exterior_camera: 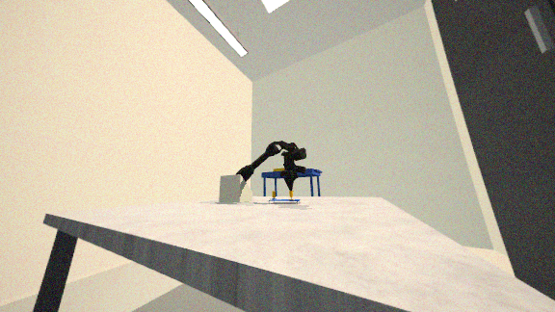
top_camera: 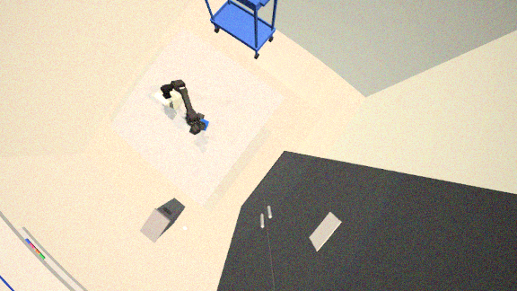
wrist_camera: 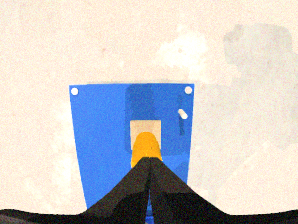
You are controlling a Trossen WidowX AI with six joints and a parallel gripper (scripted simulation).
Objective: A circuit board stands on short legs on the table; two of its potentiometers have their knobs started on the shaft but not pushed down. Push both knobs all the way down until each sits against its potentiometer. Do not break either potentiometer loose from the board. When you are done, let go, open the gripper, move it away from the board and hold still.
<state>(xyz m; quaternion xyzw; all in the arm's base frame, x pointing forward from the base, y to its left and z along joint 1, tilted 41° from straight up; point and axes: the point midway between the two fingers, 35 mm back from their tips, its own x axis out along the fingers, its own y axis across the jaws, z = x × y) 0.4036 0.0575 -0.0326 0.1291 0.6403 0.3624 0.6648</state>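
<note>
The blue circuit board [wrist_camera: 100, 136] [exterior_camera: 284, 200] [top_camera: 205, 122] lies on the pale table. In the wrist view an orange knob [wrist_camera: 145, 145] sits over a tan potentiometer body [wrist_camera: 145, 127] at the board's middle. My gripper [wrist_camera: 149, 163] [exterior_camera: 290, 187] [top_camera: 196, 128] is shut, with its joined fingertips pointing down right above this knob. In the exterior view the two knobs stand as short orange posts, one [exterior_camera: 291, 195] under the fingertips and one [exterior_camera: 274, 194] to its left. I cannot tell whether the tips touch the knob.
A grey box [exterior_camera: 229, 189] stands at the arm's base on the table [exterior_camera: 289, 241]. A blue cart [top_camera: 244, 22] [exterior_camera: 313, 173] stands beyond the table. A small white part [wrist_camera: 182, 115] sits near the board's far right corner.
</note>
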